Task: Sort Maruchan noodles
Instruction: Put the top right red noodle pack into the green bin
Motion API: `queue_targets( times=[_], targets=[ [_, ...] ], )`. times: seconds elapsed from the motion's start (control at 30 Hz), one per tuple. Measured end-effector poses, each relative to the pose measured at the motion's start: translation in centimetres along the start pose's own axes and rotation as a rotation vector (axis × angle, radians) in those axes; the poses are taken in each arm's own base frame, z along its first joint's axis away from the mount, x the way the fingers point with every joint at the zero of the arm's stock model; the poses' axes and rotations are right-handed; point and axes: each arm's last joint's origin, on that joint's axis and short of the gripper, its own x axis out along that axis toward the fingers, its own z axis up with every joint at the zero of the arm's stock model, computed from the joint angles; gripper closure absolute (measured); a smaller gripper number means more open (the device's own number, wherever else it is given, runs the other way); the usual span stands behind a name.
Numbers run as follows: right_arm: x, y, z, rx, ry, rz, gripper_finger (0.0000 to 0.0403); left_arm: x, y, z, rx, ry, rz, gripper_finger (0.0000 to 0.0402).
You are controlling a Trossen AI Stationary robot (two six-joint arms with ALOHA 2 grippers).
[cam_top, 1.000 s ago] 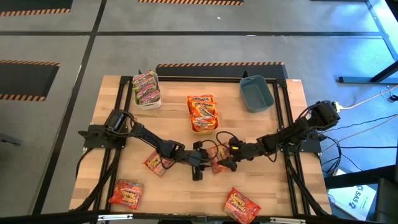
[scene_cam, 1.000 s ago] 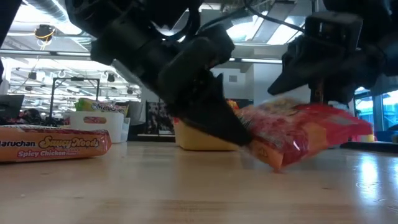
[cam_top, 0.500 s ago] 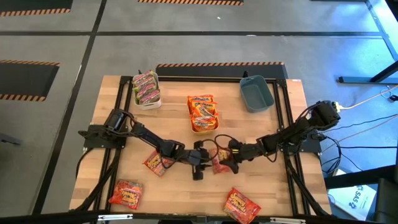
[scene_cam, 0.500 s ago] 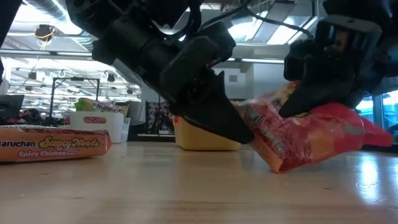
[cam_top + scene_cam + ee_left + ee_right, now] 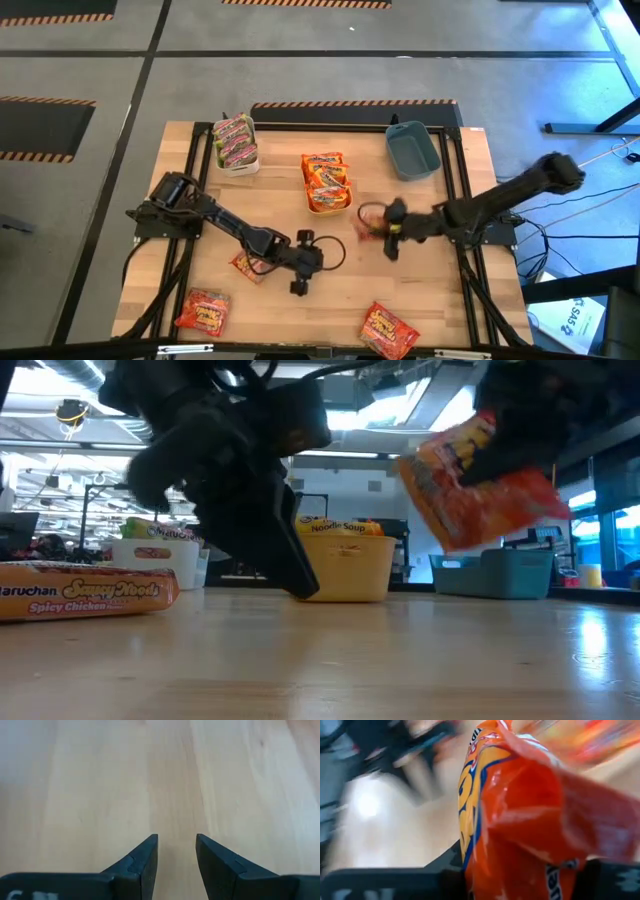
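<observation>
A moment ago our right gripper (image 5: 383, 229) was low on the tabletop (image 5: 430, 300), closing on a red noodle packet (image 5: 480, 485) that our left gripper (image 5: 297, 287) was propping up. Now the right gripper is clenched on that packet and has lifted it up — it hangs in the air just beside the yellow bin (image 5: 327, 205). Our left gripper has pulled away from the packet; it is partly open and holds nothing. We think the blue bin (image 5: 412, 151) comes next.
</observation>
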Motion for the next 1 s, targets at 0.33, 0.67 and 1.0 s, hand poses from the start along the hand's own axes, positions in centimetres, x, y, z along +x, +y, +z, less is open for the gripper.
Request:
queue_targets(
  times=[0.33, 0.67, 1.0],
  targets=[
    [-7.6, -4.0, 9.4, -0.343, 0.036, -0.635, 0.0299, 0.0, -0.2, -0.5, 0.059, 0.019, -0.013, 0.0274],
    [-6.8, -12.7, 11.4, -0.492, 0.398, -0.836, 0.0293, 0.1, -0.1, -0.6, 0.082, 0.027, -0.014, 0.0274],
    [-4.3, -20.2, 11.2, -0.505, 0.659, -0.830, 0.0290, 0.4, 1.4, -0.3, 0.098, 0.036, -0.012, 0.0274]
  ],
)
